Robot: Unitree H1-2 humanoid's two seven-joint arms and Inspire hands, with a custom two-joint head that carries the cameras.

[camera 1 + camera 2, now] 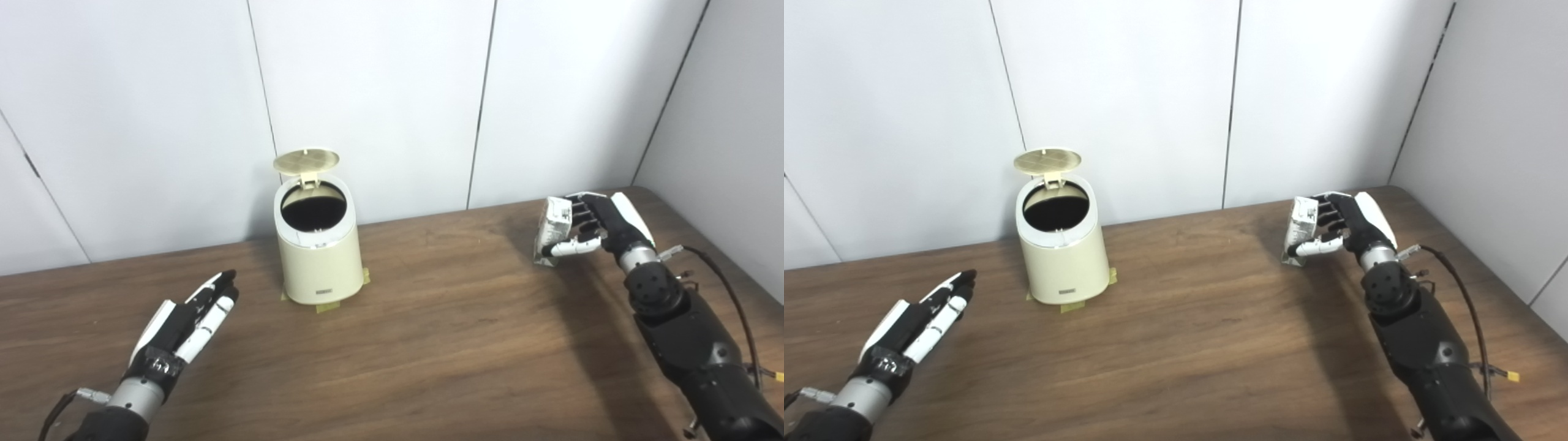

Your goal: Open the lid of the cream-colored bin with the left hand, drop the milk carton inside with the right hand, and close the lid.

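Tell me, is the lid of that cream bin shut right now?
No, the lid stands tipped up behind the bin, leaving its dark opening uncovered.

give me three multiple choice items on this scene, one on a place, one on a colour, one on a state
1. Where is the carton?
A. inside the bin
B. in the right hand, right of the bin
C. lying by the left hand

2. What colour is the bin?
A. cream
B. blue
C. black

3. How does the lid stand?
A. shut
B. off, lying on the table
C. up, on its hinge

Key:
1 B: the right hand has its fingers round the carton, well away from the bin.
2 A: its wall is cream.
3 C: the lid stands up behind the dark opening, and the left hand holds nothing.
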